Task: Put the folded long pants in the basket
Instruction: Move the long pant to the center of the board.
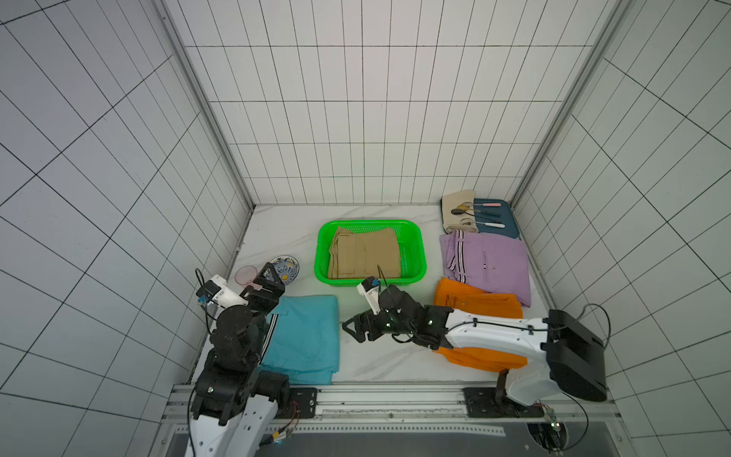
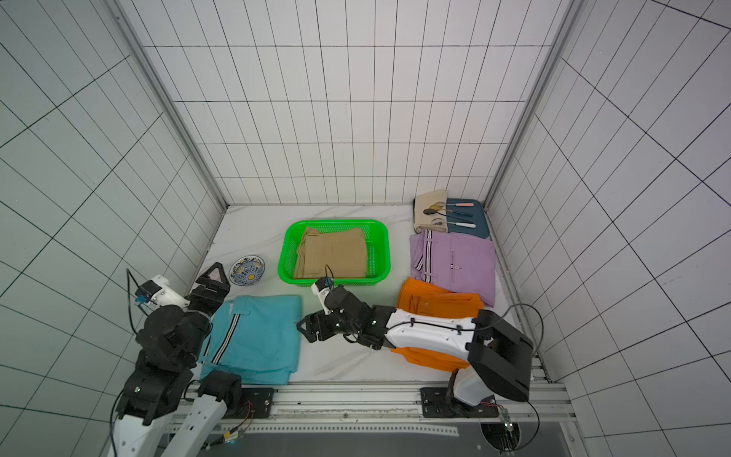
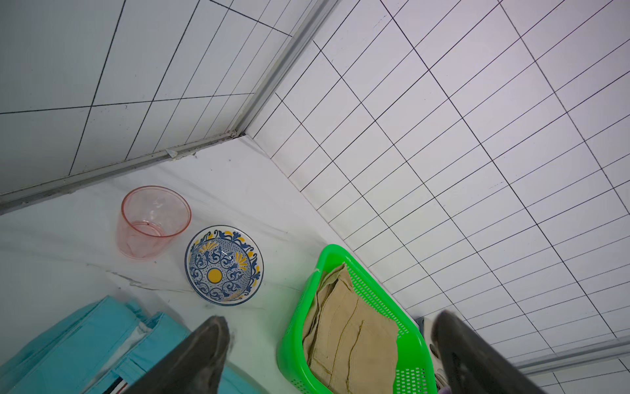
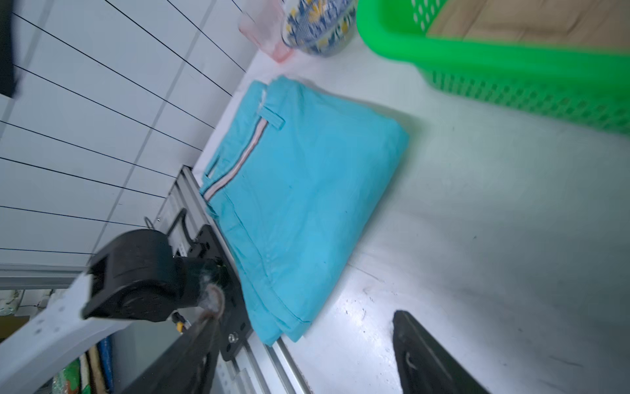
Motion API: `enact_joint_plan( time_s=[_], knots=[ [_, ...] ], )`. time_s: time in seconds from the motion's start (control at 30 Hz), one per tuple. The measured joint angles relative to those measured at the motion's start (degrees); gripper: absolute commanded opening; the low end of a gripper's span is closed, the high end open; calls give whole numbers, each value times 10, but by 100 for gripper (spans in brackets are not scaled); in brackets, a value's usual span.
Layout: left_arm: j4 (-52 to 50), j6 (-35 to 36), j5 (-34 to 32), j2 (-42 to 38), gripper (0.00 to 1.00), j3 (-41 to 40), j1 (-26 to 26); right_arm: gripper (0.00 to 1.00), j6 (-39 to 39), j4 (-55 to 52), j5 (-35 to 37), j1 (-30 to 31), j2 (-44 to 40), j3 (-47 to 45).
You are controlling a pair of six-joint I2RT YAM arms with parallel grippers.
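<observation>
My right gripper (image 1: 352, 330) and left gripper (image 3: 330, 317) both spread wide, empty; orange pants (image 1: 478, 304) behind right gripper half-hidden under my arm.

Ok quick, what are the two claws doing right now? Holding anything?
Left claw: open, holding nothing.
Right claw: open, holding nothing.

No text, label, brand, number or sign can be read in any view. A faint dark marking is seen on the white camera housing (image 1: 370, 293) on the right arm's wrist in a top view, but it is too small to be made out.
</observation>
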Motion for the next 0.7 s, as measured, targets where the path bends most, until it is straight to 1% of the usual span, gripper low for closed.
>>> enact_joint_plan(
  time_s=[0.07, 0.13, 0.17, 0.2, 0.23, 0.27, 0.33, 0.37, 0.4, 0.43, 0.47, 0.5, 0.57, 0.6, 0.7],
  knots=[
    [-2, 3, -4, 2, 98, 2, 0, 77, 20, 21, 1, 11, 77, -11],
    [-3, 4, -6, 4, 98, 3, 0, 77, 36, 47, -3, 15, 120, -10],
    [-4, 5, -7, 4, 98, 4, 0, 77, 44, 57, -9, 15, 129, -9],
    [-7, 7, -11, 5, 98, 5, 0, 77, 61, 92, -19, 17, 190, 16],
    [-8, 8, -14, 5, 98, 7, 0, 76, 69, 127, -27, 18, 224, 39],
    [-9, 9, -17, 5, 98, 8, 0, 76, 76, 139, -31, 19, 239, 60],
    [-9, 10, -19, 5, 98, 10, 0, 76, 93, 189, -49, 22, 300, 111],
    [-9, 10, -20, 5, 98, 11, 0, 74, 95, 195, -52, 23, 308, 117],
    [-9, 10, -21, 5, 98, 11, 0, 70, 101, 204, -57, 24, 314, 122],
    [-10, 10, -21, 5, 98, 11, 0, 63, 104, 210, -59, 24, 322, 127],
    [-10, 10, -21, 5, 98, 11, 0, 48, 108, 217, -64, 24, 334, 140],
    [-11, 11, -21, 5, 98, 12, 0, 27, 109, 217, -64, 24, 344, 150],
    [-12, 12, -21, 5, 98, 14, 0, 4, 116, 217, -65, 24, 362, 159],
    [-13, 12, -21, 5, 98, 15, 0, 0, 114, 215, -64, 24, 364, 160],
    [-13, 13, -21, 7, 98, 16, 0, 0, 111, 191, -49, 24, 357, 156]
  ],
)
